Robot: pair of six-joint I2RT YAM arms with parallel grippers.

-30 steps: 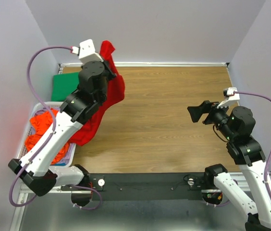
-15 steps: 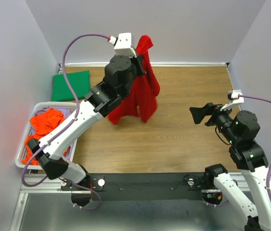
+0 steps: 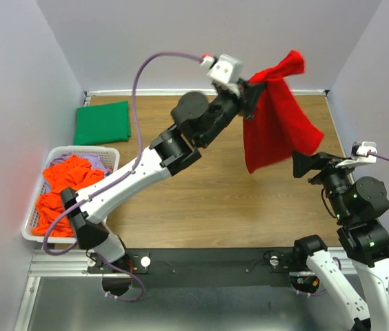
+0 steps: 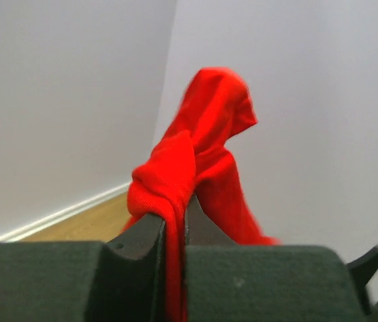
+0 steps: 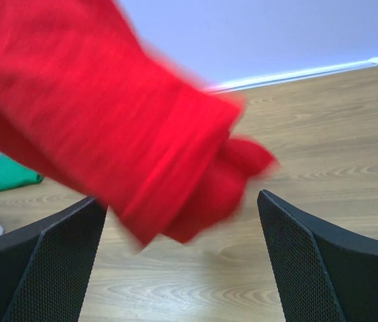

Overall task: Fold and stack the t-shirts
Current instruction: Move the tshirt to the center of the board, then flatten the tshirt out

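Note:
My left gripper (image 3: 255,88) is shut on a bright red t-shirt (image 3: 274,123) and holds it high over the far right of the table; the cloth hangs and swings free. In the left wrist view the red t-shirt (image 4: 196,157) is pinched between my fingers (image 4: 139,245). My right gripper (image 3: 303,164) is open and empty, just below and right of the hanging shirt. In the right wrist view the shirt's blurred lower edge (image 5: 108,127) swings between and beyond my open fingers (image 5: 55,261). A folded dark green t-shirt (image 3: 102,122) lies at the far left. Orange t-shirts (image 3: 63,186) fill the basket.
A white slatted basket (image 3: 111,153) stands at the left edge, with a bit of pale lavender cloth (image 3: 96,160) showing in it. The wooden tabletop (image 3: 201,200) is walled at the back and on both sides.
My left arm has swung the red t-shirt from the far left, across the back, to the far right. My right gripper has shifted slightly right and stayed open.

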